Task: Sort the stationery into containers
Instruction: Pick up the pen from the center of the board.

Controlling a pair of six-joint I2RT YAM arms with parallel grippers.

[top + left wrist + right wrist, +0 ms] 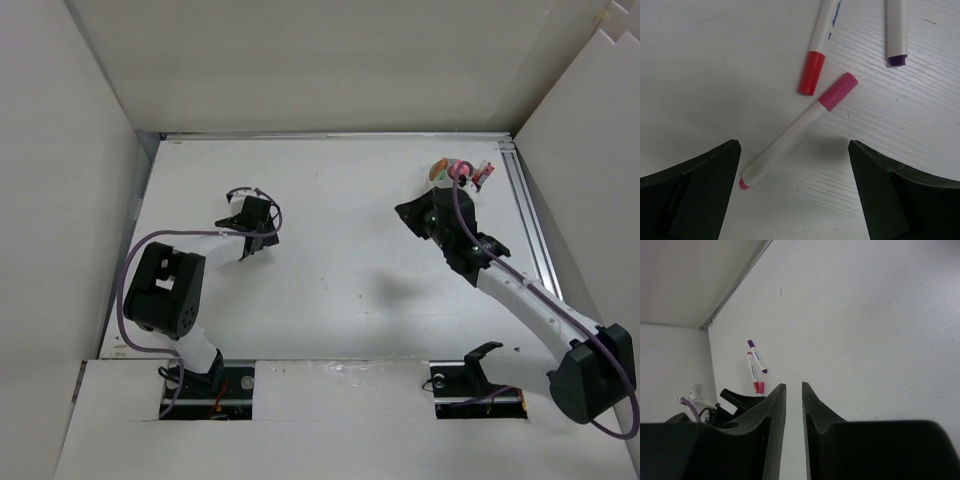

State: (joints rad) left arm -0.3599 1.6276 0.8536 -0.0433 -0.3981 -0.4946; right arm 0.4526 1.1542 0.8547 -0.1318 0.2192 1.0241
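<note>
Left wrist view: we are holding the left gripper wide open and empty, jaws straddling the pink marker lying slantwise on the table. We are judging it best to square the jaws across the barrel and close mid-length, avoiding the red marker just beside its cap. The right gripper is waiting, barely parted and empty, near the cup, well apart from these markers.
</note>
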